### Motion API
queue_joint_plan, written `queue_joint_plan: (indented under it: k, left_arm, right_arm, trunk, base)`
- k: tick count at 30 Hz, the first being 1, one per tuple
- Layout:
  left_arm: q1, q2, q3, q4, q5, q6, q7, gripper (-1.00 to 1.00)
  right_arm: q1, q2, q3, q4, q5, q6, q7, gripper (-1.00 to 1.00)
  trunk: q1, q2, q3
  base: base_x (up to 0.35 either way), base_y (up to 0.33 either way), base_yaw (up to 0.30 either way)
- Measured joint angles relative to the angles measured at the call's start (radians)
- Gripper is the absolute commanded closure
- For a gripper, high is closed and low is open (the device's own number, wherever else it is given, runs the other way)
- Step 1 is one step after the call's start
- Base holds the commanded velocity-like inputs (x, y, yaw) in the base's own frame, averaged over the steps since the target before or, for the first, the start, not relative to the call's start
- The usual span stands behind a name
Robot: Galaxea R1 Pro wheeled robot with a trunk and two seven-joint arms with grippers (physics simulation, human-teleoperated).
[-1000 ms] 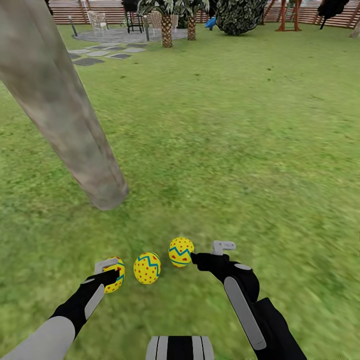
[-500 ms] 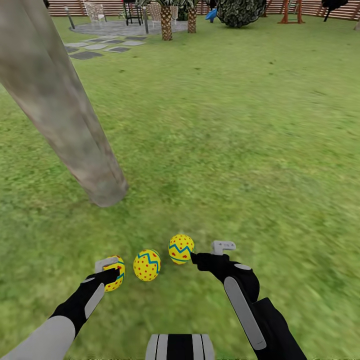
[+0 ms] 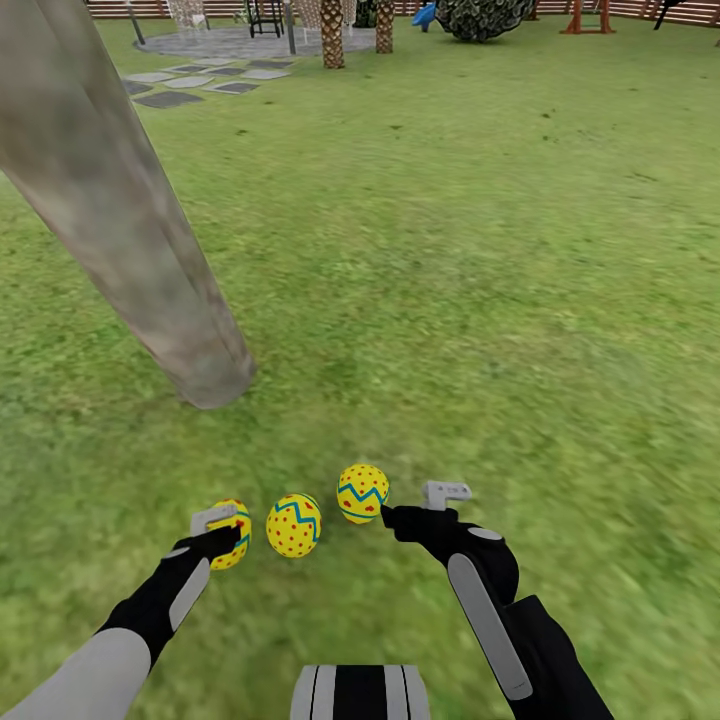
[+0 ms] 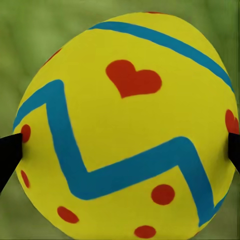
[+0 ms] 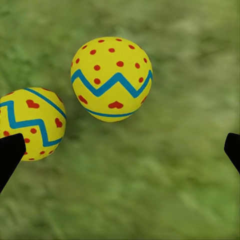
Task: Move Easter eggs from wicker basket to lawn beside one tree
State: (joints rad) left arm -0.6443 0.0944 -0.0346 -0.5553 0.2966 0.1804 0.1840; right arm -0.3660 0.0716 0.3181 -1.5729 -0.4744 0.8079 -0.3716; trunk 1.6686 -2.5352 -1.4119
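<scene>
Eggs (image 3: 293, 525) bear zigzags, no writing; left hand (image 3: 222, 530) pinches one, right hand (image 3: 415, 505) spread.

A simulated home garden — wide mottled lawn (image 3: 450, 250), a leaning grey-brown tree (image 3: 130, 240) trunk, grey stepping stones (image 3: 190, 85), palm trunks (image 3: 332, 35) and a slatted wooden fence (image 3: 125, 8) behind.

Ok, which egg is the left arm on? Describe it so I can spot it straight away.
Start at the leaning tree trunk and come down the lawn toward the robot, where three eggs lie in a row. It is the leftmost egg, sitting in the left gripper between its jaws. The middle egg and right egg lie free on the grass.
</scene>
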Motion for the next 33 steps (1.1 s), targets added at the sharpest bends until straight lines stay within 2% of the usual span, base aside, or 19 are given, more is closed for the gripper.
queue_joint_plan:
  k: [4, 5, 30, 33]
  left_arm:
    - [0.0, 0.0, -0.001, -0.005, 0.0, 0.0, 0.0, 1.0]
    - [0.0, 0.0, 0.0, -0.005, 0.0, 0.0, 0.0, -1.0]
    - [0.0, 0.0, 0.0, -0.005, 0.001, 0.004, -0.003, -1.0]
    - [0.0, 0.0, 0.0, -0.006, 0.003, 0.013, -0.005, -1.0]
  right_arm:
    - [0.0, 0.0, 0.0, 0.0, 0.0, 0.0, 0.0, -1.0]
    - [0.0, 0.0, 0.0, 0.0, 0.0, 0.0, 0.0, -1.0]
    - [0.0, 0.0, 0.0, 0.0, 0.0, 0.0, 0.0, -1.0]
    - [0.0, 0.0, 0.0, 0.0, 0.0, 0.0, 0.0, -1.0]
  trunk:
    - [0.0, 0.0, 0.0]
    - [0.0, 0.0, 0.0]
    - [0.0, 0.0, 0.0]
    - [-0.001, 0.001, 0.011]
  base:
    - [0.0, 0.0, 0.0]
    - [0.0, 0.0, 0.0]
    - [0.0, 0.0, 0.0]
    - [0.0, 0.0, 0.0]
